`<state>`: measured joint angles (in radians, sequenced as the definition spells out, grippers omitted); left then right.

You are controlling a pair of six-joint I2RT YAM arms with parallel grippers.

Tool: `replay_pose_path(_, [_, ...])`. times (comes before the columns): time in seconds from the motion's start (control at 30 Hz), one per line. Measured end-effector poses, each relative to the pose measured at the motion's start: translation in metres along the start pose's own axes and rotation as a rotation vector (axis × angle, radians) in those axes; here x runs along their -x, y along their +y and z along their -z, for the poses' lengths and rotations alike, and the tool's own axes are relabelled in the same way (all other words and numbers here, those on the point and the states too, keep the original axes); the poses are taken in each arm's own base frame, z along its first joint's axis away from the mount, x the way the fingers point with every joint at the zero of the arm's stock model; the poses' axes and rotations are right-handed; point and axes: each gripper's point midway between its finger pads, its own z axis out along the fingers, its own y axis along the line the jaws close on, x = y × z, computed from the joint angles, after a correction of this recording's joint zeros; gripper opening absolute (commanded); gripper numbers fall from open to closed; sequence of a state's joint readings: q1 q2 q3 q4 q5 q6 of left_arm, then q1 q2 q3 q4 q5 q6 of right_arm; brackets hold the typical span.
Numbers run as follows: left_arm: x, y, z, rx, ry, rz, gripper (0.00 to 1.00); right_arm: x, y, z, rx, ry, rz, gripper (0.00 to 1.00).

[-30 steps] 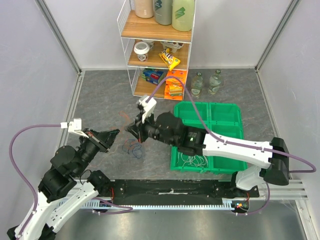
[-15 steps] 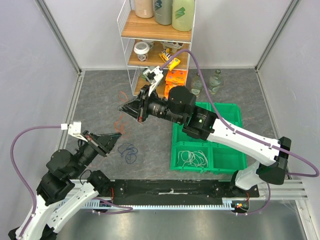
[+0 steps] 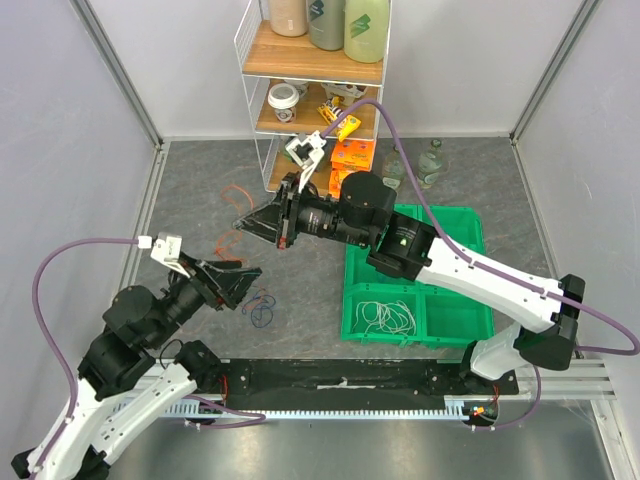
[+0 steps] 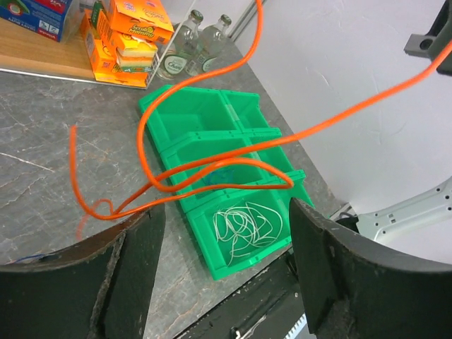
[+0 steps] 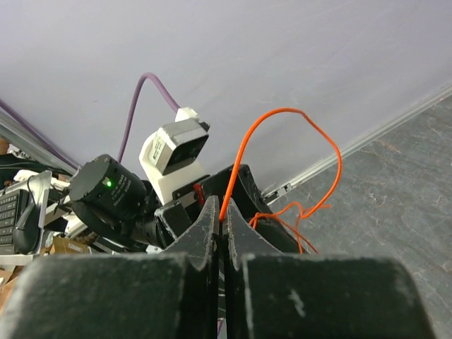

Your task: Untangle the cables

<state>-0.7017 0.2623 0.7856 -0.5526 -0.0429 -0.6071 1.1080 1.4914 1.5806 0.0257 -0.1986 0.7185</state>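
My right gripper (image 3: 240, 222) hangs above the table's left middle, shut on a thin orange cable (image 3: 236, 190). In the right wrist view the cable (image 5: 311, 127) rises from the closed fingertips (image 5: 223, 212) and loops down toward the floor. The left gripper (image 3: 248, 282) stands open just below and in front of it. In the left wrist view the orange cable (image 4: 212, 183) dangles in loops ahead of the wide jaws, touching neither. A dark blue cable (image 3: 263, 308) lies coiled on the table by the left gripper. A white cable (image 3: 385, 318) lies tangled in the near-left compartment of the green bin (image 3: 415, 210).
A wire shelf unit (image 3: 310, 110) with boxes, cups and bottles stands at the back. Two glass bottles (image 3: 432, 165) stand beside it, behind the bin. The green bin (image 4: 205, 113) sits right of centre. A black rail (image 3: 340, 385) runs along the near edge.
The left gripper has opened and shifted right toward the blue coil. The right arm rose higher toward the far left with the orange cable, and is still moving.
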Motion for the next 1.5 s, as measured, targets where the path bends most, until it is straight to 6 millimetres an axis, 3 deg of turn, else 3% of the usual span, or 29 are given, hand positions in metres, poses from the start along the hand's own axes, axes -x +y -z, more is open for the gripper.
replay_pose_path(0.1, [0.0,0.0,-0.003,0.005,0.007,-0.013,0.91,-0.008,-0.002,0.003,0.0,0.019,-0.003,0.0])
replay_pose_path(0.2, [0.003,-0.003,0.0,-0.017,-0.004,-0.027,0.93,-0.017,-0.005,0.007,0.004,0.042,-0.007,0.0])
replay_pose_path(0.47, [0.015,-0.028,0.011,-0.179,-0.095,-0.045,0.95,-0.048,-0.016,0.027,-0.015,0.109,-0.02,0.0])
replay_pose_path(0.73, [0.011,-0.031,0.0,-0.219,-0.131,0.045,0.96,-0.052,-0.004,0.048,0.042,0.108,-0.032,0.0])
replay_pose_path(1.07, [0.02,-0.042,-0.013,-0.262,-0.163,0.145,0.9,-0.097,-0.02,0.065,0.048,0.182,-0.095,0.0])
replay_pose_path(1.2, [0.017,-0.045,-0.021,-0.269,-0.138,0.161,0.72,-0.114,-0.02,0.069,0.06,0.229,-0.111,0.0])
replay_pose_path(1.4, [0.008,-0.046,-0.029,-0.273,-0.094,0.175,0.04,-0.126,-0.015,0.069,0.078,0.265,-0.089,0.0])
replay_pose_path(1.47, [0.007,-0.047,-0.03,-0.277,-0.085,0.172,0.02,-0.132,-0.017,0.07,0.061,0.282,-0.077,0.04])
replay_pose_path(1.5, [0.006,-0.047,-0.03,-0.276,-0.081,0.168,0.02,-0.136,-0.02,0.072,0.044,0.293,-0.068,0.11])
